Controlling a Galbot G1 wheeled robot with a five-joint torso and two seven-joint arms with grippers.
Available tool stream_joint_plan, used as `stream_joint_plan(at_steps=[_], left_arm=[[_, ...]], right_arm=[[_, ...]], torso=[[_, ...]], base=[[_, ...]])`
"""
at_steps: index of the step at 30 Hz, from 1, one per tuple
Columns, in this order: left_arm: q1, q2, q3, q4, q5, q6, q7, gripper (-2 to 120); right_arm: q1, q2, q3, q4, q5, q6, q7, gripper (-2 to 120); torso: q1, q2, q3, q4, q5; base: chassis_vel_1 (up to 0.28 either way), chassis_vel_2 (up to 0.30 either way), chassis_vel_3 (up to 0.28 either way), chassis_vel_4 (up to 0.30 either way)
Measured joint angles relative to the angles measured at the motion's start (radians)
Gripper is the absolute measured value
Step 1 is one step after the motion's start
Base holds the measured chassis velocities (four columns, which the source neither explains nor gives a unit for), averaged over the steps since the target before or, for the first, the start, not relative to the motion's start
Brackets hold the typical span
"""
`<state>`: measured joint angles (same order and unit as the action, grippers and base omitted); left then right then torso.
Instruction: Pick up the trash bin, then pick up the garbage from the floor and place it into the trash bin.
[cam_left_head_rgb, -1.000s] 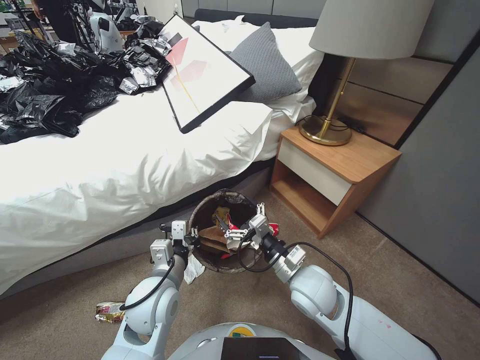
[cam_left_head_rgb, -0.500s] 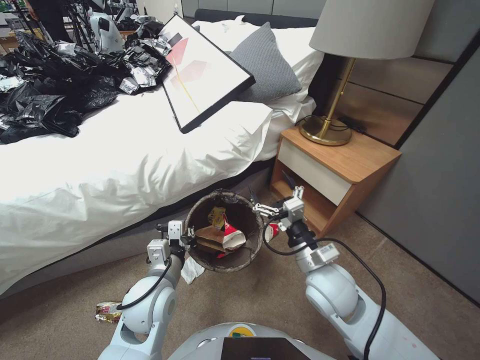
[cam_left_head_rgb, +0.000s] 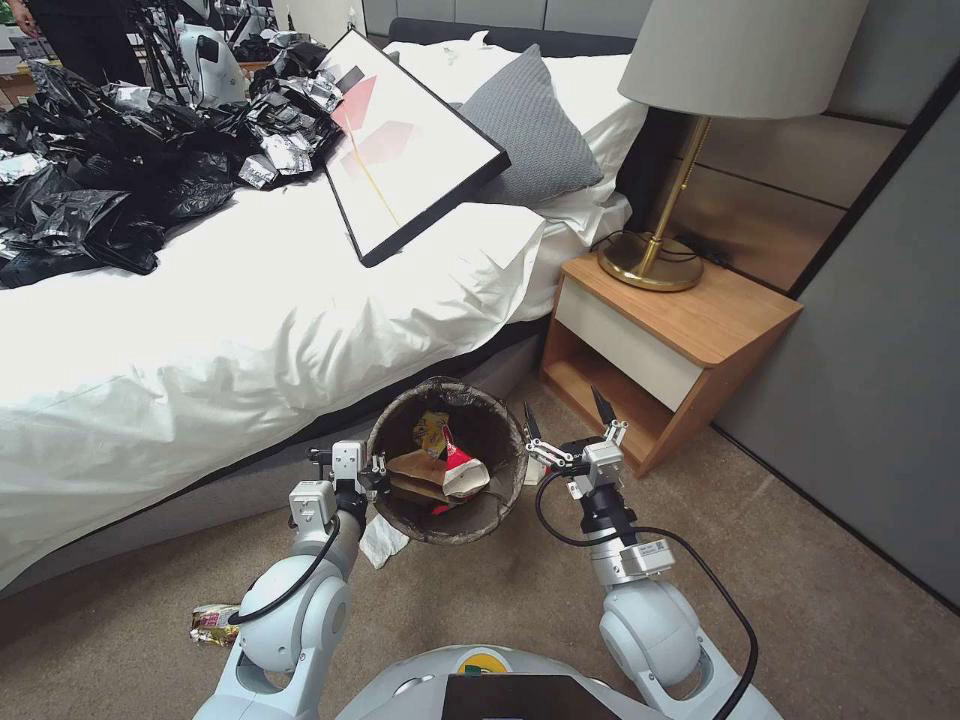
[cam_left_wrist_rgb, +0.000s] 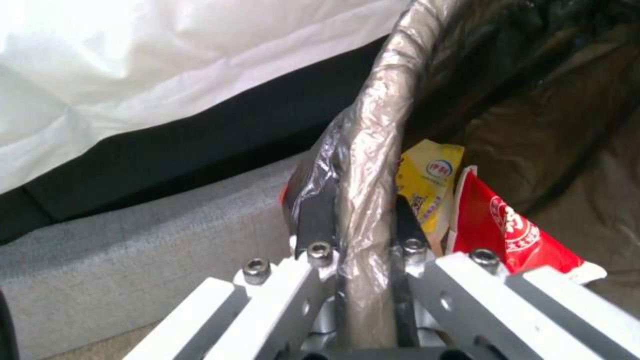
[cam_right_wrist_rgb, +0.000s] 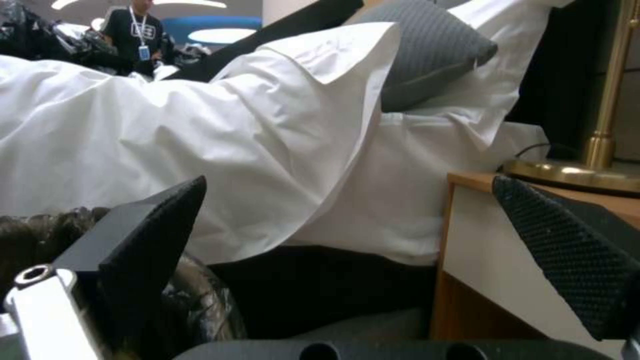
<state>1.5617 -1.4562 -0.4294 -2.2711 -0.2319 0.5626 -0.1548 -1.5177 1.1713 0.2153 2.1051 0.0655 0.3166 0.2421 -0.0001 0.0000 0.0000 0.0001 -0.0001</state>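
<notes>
The trash bin (cam_left_head_rgb: 480, 505), dark bag folded over its rim, hangs tilted above the carpet by the bed. My left gripper (cam_left_head_rgb: 372, 478) is shut on its near-left rim; the left wrist view shows the fingers (cam_left_wrist_rgb: 315, 210) clamping the bagged rim (cam_left_wrist_rgb: 373, 140). Inside lie garbage pieces: a brown paper bag (cam_left_head_rgb: 415, 468), a red-and-white wrapper (cam_left_head_rgb: 462, 470) (cam_left_wrist_rgb: 507, 225) and a yellow wrapper (cam_left_head_rgb: 433, 430) (cam_left_wrist_rgb: 427, 180). My right gripper (cam_left_head_rgb: 563, 412) (cam_right_wrist_rgb: 360, 235) stands open and empty just right of the bin. A white tissue wad (cam_left_head_rgb: 383, 540) and a foil wrapper (cam_left_head_rgb: 218, 622) lie on the floor.
The bed (cam_left_head_rgb: 250, 330) with a heap of black bags (cam_left_head_rgb: 110, 170) and a framed picture (cam_left_head_rgb: 410, 140) runs along the left. A wooden nightstand (cam_left_head_rgb: 690, 320) with a brass lamp (cam_left_head_rgb: 660, 250) stands right of the bin. A grey wall (cam_left_head_rgb: 880, 400) bounds the right; open carpet (cam_left_head_rgb: 800, 560) lies between.
My right gripper drew back to the bin's right side. The red-and-white wrapper lies in the bin. The left gripper keeps its hold.
</notes>
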Motion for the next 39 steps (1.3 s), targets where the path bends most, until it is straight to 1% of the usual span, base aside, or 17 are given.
stream_joint_plan(at_steps=[3, 6, 35, 36, 38, 39], left_arm=[[0.006, -0.003, 0.002, -0.002, 0.002, -0.003, 0.000, 0], [0.007, -0.004, 0.002, -0.004, 0.004, -0.005, -0.001, 0], [0.002, -0.009, 0.004, 0.004, 0.008, -0.017, 0.000, 0], [0.002, -0.009, 0.004, 0.004, 0.008, -0.018, 0.000, 0], [0.002, -0.009, 0.004, 0.004, 0.008, -0.019, 0.000, 0], [0.002, -0.009, 0.004, 0.004, 0.008, -0.019, 0.000, 0]], right_arm=[[-0.002, 0.030, 0.002, -0.020, -0.005, 0.009, -0.006, 100], [0.003, 0.037, 0.004, -0.031, -0.003, 0.012, -0.009, 100], [0.014, 0.040, 0.005, -0.045, 0.000, 0.029, -0.041, 100], [0.014, 0.040, 0.005, -0.048, -0.007, 0.038, -0.045, 100], [0.018, 0.044, 0.005, -0.062, -0.027, 0.089, -0.069, 100], [0.018, 0.044, 0.005, -0.062, -0.027, 0.089, -0.069, 100]], torso=[[0.000, 0.000, 0.000, 0.0000, 0.0000], [0.000, 0.000, 0.000, 0.0000, 0.0001], [0.000, 0.000, 0.000, -0.0001, 0.0002], [0.000, 0.000, 0.000, -0.0001, 0.0002], [0.000, 0.000, 0.000, 0.0000, 0.0001], [0.000, 0.000, 0.000, 0.0000, 0.0001]], base=[[0.000, 0.000, 0.000, 0.000], [0.000, 0.000, 0.000, 0.000], [-0.014, 0.015, 0.014, -0.012], [0.000, 0.000, 0.000, 0.000], [0.000, 0.000, 0.000, 0.000], [0.000, 0.000, 0.000, 0.000]])
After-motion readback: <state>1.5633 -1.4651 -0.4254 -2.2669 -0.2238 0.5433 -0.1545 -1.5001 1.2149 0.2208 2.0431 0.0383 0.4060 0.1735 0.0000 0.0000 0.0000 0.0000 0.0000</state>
